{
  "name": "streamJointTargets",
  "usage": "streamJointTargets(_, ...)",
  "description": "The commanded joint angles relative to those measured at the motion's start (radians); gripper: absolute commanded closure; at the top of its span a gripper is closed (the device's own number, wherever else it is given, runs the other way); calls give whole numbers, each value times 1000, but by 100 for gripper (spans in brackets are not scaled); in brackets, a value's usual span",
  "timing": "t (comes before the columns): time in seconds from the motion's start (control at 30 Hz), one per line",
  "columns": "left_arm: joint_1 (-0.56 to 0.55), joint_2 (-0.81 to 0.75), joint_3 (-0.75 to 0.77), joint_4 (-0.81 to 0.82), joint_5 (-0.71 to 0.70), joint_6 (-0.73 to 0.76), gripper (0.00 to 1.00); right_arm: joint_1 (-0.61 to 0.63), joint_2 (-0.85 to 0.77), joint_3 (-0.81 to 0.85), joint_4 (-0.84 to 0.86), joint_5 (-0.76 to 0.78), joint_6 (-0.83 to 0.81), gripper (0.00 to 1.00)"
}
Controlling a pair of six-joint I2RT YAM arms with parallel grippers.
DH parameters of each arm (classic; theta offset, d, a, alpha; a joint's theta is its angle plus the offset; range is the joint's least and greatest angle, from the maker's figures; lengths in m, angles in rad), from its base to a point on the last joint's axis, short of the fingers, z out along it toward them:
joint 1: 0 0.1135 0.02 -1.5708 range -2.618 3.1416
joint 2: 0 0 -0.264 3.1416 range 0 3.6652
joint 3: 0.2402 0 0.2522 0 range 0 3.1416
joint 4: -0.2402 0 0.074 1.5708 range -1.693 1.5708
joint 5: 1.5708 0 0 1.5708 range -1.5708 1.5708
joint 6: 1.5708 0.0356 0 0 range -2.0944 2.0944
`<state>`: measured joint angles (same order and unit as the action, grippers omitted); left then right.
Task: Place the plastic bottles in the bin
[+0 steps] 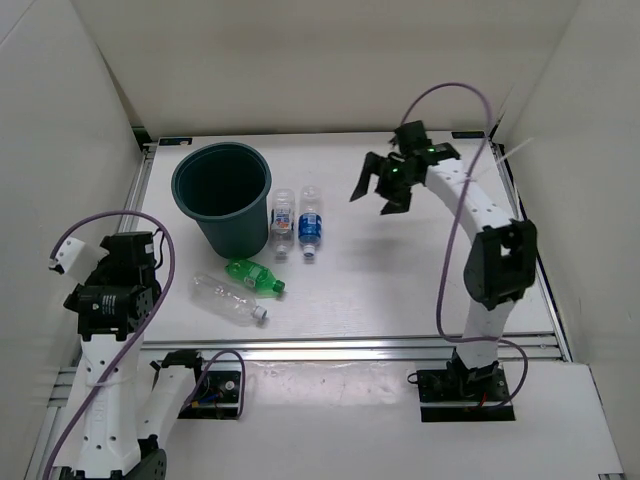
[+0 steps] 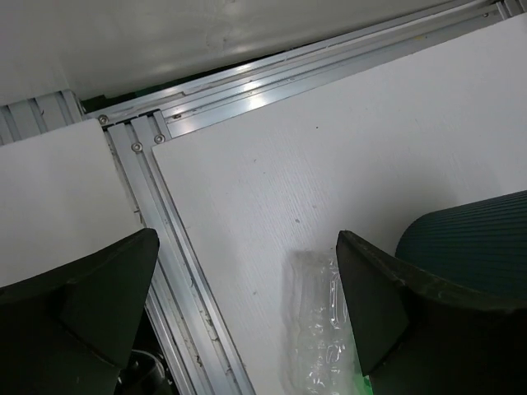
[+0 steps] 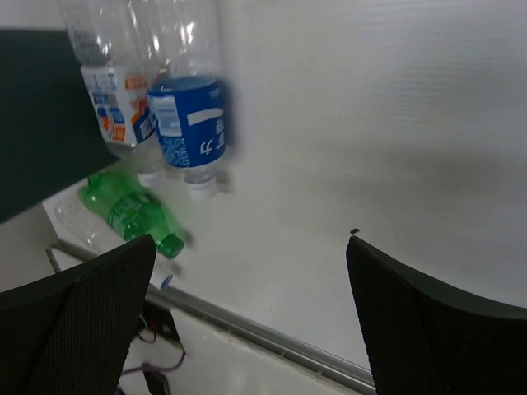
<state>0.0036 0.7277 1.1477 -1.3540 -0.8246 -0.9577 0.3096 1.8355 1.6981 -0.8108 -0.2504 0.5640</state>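
Starting the first pick, I see all plastic bottles point(image 1: 254, 276) lying beside the bin point(image 1: 236, 236), with left gripper point(image 2: 247, 239) and right gripper point(image 3: 251, 240) spread empty; next, I reckon, right descends onto the blue-labelled bottle point(image 1: 311, 227).

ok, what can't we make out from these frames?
- Top view: the inside of the bin is too dark to tell its contents.
- Left wrist: the unlabelled clear bottle is cut off by the bottom edge and partly hidden by one of the left arm's fingers.
- Right wrist: the blue-label bottle and white-label bottle are blurred, with tops cut by the top edge and print unreadable.
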Motion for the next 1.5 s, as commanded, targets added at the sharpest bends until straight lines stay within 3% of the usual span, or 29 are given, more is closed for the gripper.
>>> streamJointTargets(0.0, 4, 22, 44, -27, -15, 88, 0, 81, 85, 109, 59, -188, -78, 0)
streamJointTargets(0.17, 4, 32, 15, -5, 2, 73, 0, 166, 310, 368, -14, -288, -110, 0)
streamJointTargets(0.4, 4, 42, 15, 99, 110, 247, 0, 192, 441, 475, 22, -308, -101, 0)
streamJointTargets(0.87, 4, 4, 37, 81, 194, 237, 0, 164, 622, 514, 88, -342, -110, 0)
streamJointTargets(1.4, 4, 13, -19, 52, 248, 192, 0, 164, 749, 566, 228, -602, -33, 0)
streamJointTargets(1.47, 4, 13, -19, 39, 237, 192, 0, 155, 775, 575, 237, -644, -23, 10)
